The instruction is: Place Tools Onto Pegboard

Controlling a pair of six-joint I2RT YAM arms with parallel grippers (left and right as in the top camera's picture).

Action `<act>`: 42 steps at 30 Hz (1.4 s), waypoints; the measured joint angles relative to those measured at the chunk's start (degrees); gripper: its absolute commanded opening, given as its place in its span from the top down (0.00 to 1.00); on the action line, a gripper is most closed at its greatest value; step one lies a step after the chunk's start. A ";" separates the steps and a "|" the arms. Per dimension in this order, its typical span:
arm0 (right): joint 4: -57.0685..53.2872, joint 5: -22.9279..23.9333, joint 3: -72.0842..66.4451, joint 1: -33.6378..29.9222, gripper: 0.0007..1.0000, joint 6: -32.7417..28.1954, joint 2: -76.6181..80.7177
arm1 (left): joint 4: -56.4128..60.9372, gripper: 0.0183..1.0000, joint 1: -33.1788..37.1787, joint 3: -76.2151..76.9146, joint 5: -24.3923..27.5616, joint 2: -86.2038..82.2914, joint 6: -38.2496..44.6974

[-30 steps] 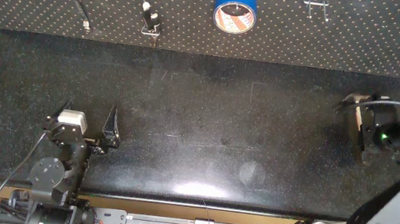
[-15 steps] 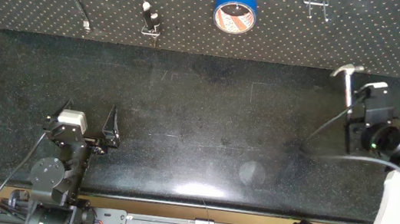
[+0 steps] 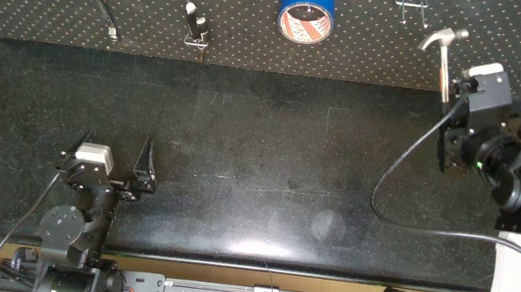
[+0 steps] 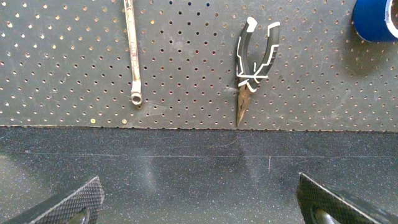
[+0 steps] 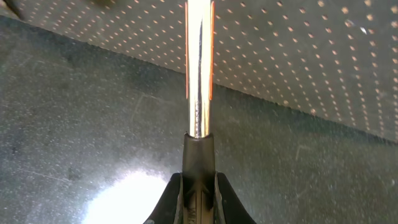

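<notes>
Right jaws tight on the hammer (image 3: 445, 64), its head near the pegboard hook (image 3: 412, 12); left jaws wide.

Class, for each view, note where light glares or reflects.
Top view: pale glare streak on the worktop near its front edge. Right wrist view: bright patch on the worktop beside the right gripper; the hammer shaft mirrors light. Left wrist view: faint sheen near the pliers.
</notes>
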 measured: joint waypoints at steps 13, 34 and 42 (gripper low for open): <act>6.58 -0.17 0.31 5.18 0.93 1.90 7.17 | 0.00 0.00 0.00 0.00 0.00 0.00 0.00; 14.38 -0.09 0.31 7.37 0.92 5.99 16.44 | 0.00 0.00 0.00 0.00 0.00 0.00 0.00; 16.70 0.04 0.39 7.72 0.23 6.47 20.94 | 0.00 0.00 0.00 0.00 0.00 0.00 0.00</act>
